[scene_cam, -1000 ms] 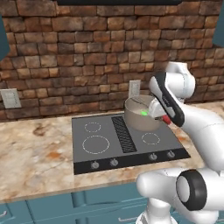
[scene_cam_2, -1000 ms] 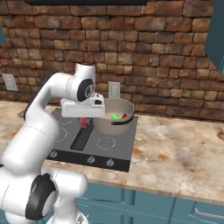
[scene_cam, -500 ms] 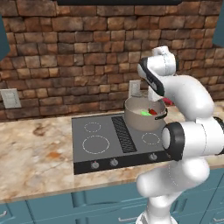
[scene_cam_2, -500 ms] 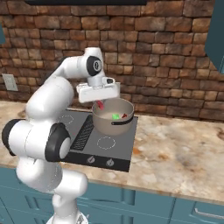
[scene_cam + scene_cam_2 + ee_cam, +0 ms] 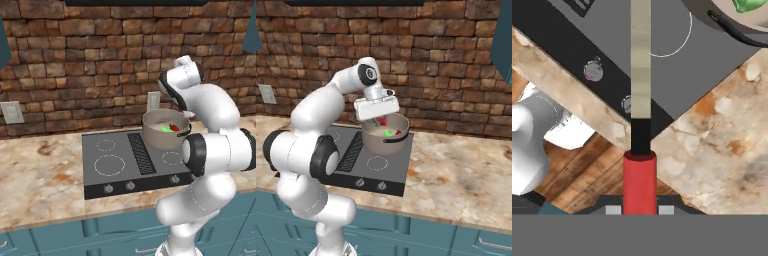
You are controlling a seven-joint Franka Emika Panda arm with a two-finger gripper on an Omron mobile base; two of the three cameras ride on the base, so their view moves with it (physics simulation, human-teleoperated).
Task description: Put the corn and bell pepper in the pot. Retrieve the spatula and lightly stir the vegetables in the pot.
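The grey pot [image 5: 161, 135] [image 5: 383, 140] stands on the cooktop's back right burner. Inside it lie a green piece [image 5: 165, 129] [image 5: 388, 133] and a red piece [image 5: 174, 128] [image 5: 398, 132]; I cannot tell which is the corn and which the bell pepper. My gripper [image 5: 378, 119] hangs in front of the pot, shut on the spatula's red handle [image 5: 639, 177] [image 5: 383, 121]. In the hand view the gripper [image 5: 639, 210] holds that handle and the pale shaft [image 5: 640, 60] runs straight up the frame, its head cut off at the top. The pot's rim [image 5: 732, 25] shows top right.
The dark cooktop [image 5: 115, 160] [image 5: 353, 152] has knobs along its front edge [image 5: 119, 187]. Speckled stone counter [image 5: 40, 180] [image 5: 456, 175] spreads on both sides. The brick wall behind carries outlets [image 5: 12, 112] [image 5: 153, 101]. Blue cabinets run below.
The arm has swung its elbow upward and turned the hand, which now sits higher, in front of the pot. The spatula stays in the grip; the pot has not moved.
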